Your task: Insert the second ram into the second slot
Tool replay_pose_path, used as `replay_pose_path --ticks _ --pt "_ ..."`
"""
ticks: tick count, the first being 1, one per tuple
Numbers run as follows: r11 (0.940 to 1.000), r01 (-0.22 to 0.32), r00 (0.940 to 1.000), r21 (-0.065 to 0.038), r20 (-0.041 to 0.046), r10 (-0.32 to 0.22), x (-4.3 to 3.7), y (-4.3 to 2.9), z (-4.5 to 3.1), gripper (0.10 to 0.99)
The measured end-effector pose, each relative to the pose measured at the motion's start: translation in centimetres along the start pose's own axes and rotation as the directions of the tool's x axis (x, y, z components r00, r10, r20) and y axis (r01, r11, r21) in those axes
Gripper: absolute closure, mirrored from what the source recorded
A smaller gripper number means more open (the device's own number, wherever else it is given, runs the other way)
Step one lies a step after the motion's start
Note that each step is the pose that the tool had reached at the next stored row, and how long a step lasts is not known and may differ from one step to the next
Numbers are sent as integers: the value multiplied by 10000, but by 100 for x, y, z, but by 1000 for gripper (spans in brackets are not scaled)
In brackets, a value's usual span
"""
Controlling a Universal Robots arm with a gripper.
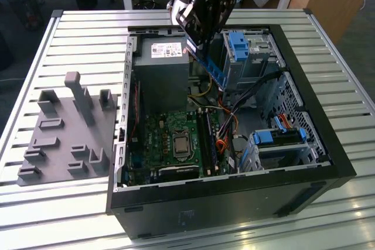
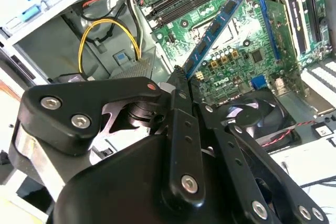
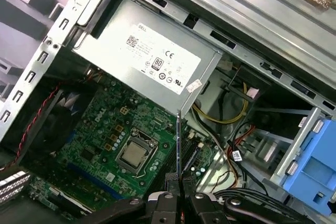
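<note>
Blue, thin and flat, the long memory stick (image 2: 215, 30) with its row of small black chips is clamped at one end by the black metal gripper (image 2: 181, 80). The gripper's fingers are closed on the stick's two faces. In the first wrist view the stick (image 3: 179, 140) shows edge-on as a narrow line rising from the gripper (image 3: 178, 203).

In the exterior view the gripper (image 1: 202, 42) holds the stick (image 1: 212, 71) tilted in the air over the open black computer case (image 1: 234, 203). It hangs between the grey metal power supply box (image 1: 161, 68) and the drive cage with a bright-blue plastic latch (image 1: 237, 45).

The stick is well apart from the green motherboard (image 1: 170, 139) below and from its long black memory slots (image 1: 209, 139). Whether either slot already carries a stick is hard to tell from here.

The case stands on the slatted aluminium desk (image 1: 88, 33). A grey moulded fixture plate (image 1: 64, 139) lies beside it, toward the desk's edge on the exterior view's left.
</note>
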State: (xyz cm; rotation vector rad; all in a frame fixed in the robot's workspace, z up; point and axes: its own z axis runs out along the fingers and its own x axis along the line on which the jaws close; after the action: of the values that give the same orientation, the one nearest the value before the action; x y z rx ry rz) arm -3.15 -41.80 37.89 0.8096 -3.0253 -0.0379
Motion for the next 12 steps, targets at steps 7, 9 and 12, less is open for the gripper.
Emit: replay_pose_path --ticks 7,9,12 --pt "9986 -526 9986 0 13 526 0 0 4 949" --pt "9977 -673 9977 0 16 672 0 0 5 949" --pt "9961 -879 9961 0 21 879 0 0 6 949"
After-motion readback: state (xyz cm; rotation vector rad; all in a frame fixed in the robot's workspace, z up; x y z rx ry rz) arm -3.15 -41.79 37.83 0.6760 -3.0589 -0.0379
